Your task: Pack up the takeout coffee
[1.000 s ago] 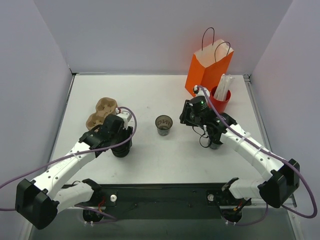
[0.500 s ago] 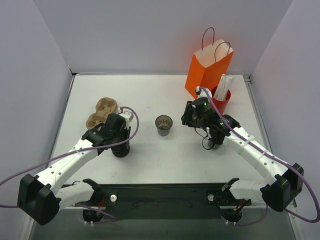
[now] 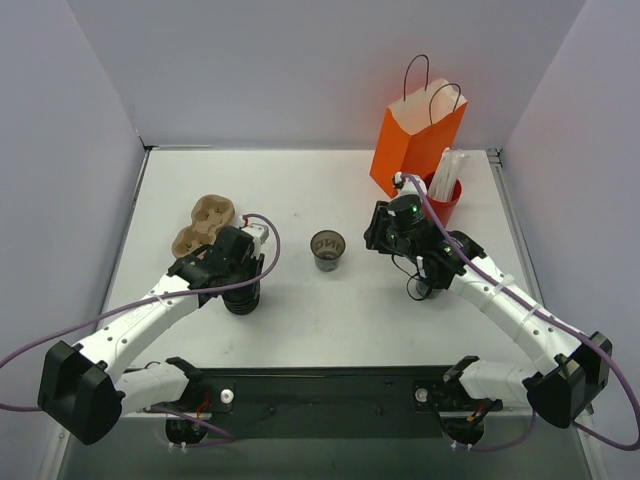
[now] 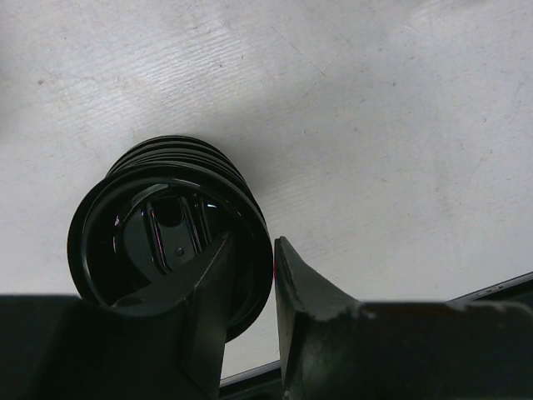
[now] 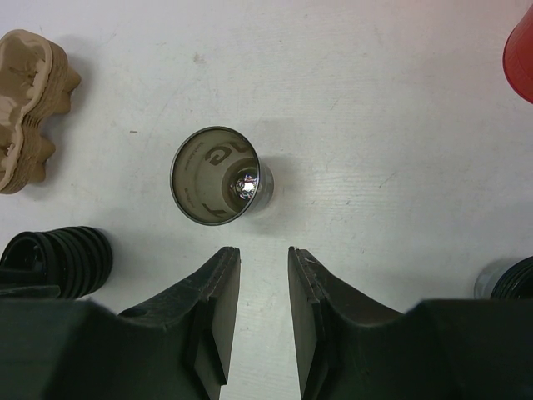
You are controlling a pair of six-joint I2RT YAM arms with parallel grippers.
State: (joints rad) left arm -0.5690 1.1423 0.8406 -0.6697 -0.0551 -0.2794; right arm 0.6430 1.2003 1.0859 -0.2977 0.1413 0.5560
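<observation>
Two left fingers (image 4: 204,317) pinching stack (image 4: 166,158), right fingers (image 5: 210,308) empty

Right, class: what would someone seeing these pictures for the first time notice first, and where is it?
The bright orange paper bag stands out first, at the far right, with a red cup of white straws beside it. A small open cup stands alone in the middle. On the left, the left gripper has one finger inside and one outside the rim of a black ribbed stack.

White arms (image 3: 140,320), perhaps purple cables (image 3: 40,345)
</observation>
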